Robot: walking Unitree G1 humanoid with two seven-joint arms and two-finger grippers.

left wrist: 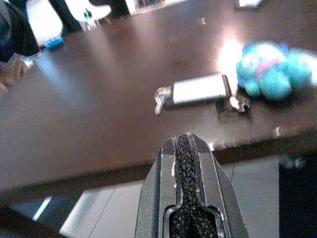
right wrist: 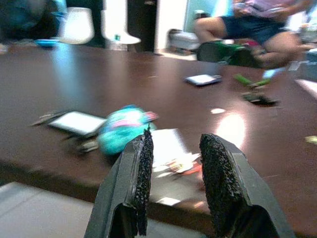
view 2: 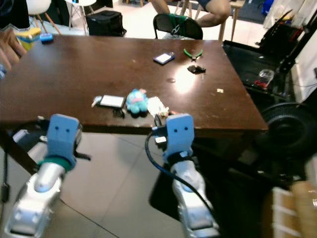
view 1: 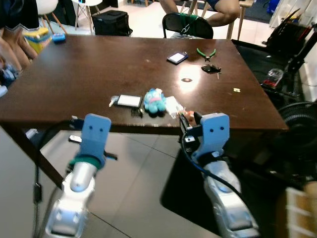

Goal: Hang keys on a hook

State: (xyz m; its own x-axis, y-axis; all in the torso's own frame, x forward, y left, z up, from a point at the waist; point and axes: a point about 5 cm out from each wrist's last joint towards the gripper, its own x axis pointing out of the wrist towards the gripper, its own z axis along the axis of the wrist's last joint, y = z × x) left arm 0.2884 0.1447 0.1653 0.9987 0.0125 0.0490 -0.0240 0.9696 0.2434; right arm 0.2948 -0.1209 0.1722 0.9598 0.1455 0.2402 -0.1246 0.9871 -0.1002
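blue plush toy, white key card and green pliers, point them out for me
blue plush toy (view 1: 155, 100), left eye view, middle of its body
white key card (view 1: 129, 101), left eye view, centre of its white face
green pliers (view 1: 205, 52), left eye view, on the green handles

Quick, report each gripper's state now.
Left gripper: shut, holding nothing, short of the table edge.
Right gripper: open, empty, at the table edge.
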